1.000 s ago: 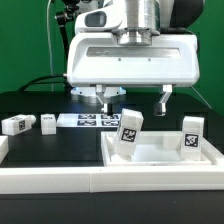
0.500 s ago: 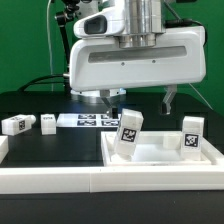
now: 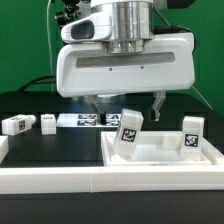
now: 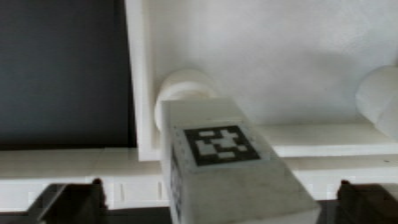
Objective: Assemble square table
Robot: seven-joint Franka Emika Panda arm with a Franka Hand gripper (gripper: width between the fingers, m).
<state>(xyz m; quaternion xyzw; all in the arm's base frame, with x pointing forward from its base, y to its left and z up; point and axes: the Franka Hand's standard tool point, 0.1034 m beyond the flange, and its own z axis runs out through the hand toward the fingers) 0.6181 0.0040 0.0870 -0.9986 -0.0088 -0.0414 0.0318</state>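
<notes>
The leg (image 3: 129, 131) under you is a small white plastic block. I judge it light, stiff and smooth, so an off-centre squeeze may tip it or let it slip. Take it squarely on two opposite flat sides, a little below its top. It stands slightly tilted on the slab (image 3: 160, 156), its top toward the exterior view's right. A second leg (image 3: 191, 136) stands toward the right. You cannot tell whether either is fixed in. A third leg (image 3: 47, 122) and a fourth leg (image 3: 14, 124) lie on the table (image 3: 40, 145), well apart from the slab. Your gripper (image 3: 130, 102) hangs straight down just above the leg. Its fingers (image 4: 71, 200) are spread wide, one on each side, gripping nothing.
</notes>
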